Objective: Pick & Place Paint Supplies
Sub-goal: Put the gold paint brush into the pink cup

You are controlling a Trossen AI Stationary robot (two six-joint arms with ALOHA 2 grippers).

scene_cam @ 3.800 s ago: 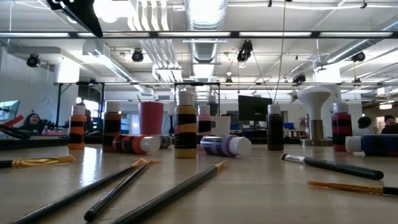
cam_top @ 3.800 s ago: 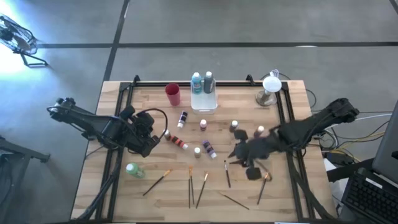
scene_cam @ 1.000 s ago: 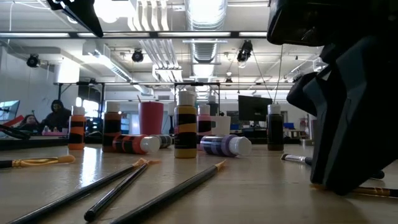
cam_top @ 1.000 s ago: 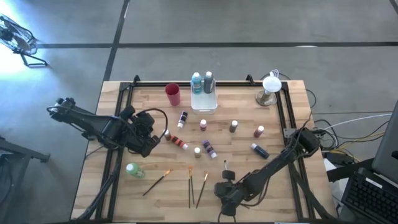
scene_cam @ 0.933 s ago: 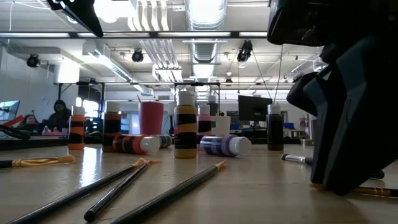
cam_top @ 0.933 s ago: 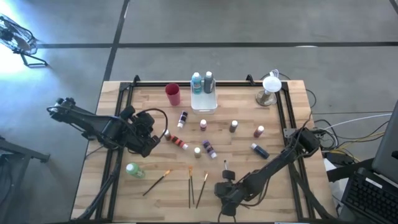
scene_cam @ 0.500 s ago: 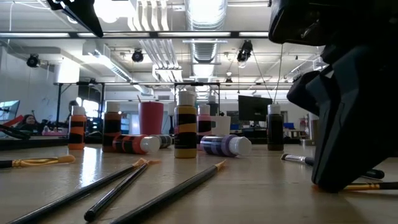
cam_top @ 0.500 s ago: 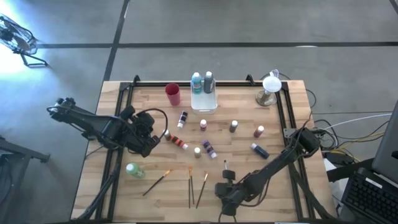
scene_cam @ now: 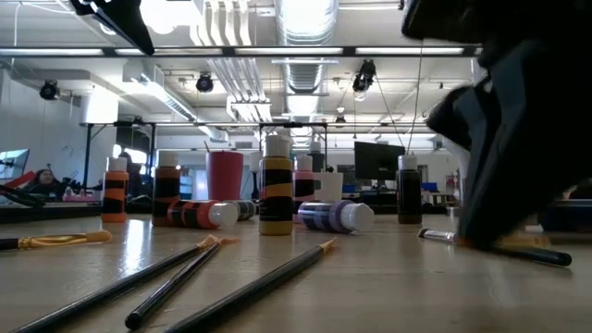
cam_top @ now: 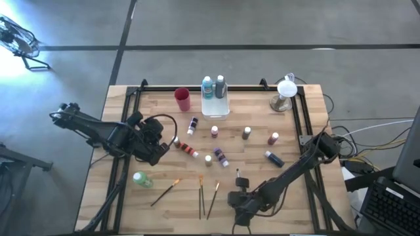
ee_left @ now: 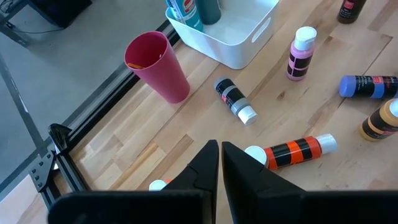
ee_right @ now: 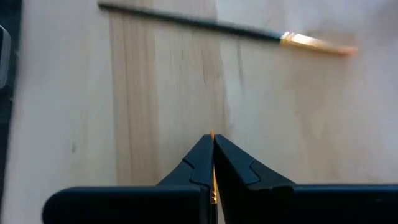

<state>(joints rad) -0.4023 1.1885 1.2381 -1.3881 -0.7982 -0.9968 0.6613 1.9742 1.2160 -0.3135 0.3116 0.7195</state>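
Right claw pinching a brush at the worktop's near edge.

Right claw [ee_right: 212,163], fingers pressed together on a thin orange brush [ee_right: 212,177], sits low over the wood; another brush [ee_right: 224,28] lies just ahead of it. Left claw [ee_left: 220,163], fingers pressed together and holding nothing, waits at the worktop's [cam_top: 302,196] left side. Bottles [cam_top: 220,156] scattered mid-worktop, some standing, some lying; two stand in the white tray [cam_top: 215,109] beside the magenta cup [cam_top: 182,99]. Several brushes [cam_top: 201,193] lie near the front edge.

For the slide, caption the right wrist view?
Right claw shut on a thin orange paintbrush above the wooden table; another brush lies beyond.
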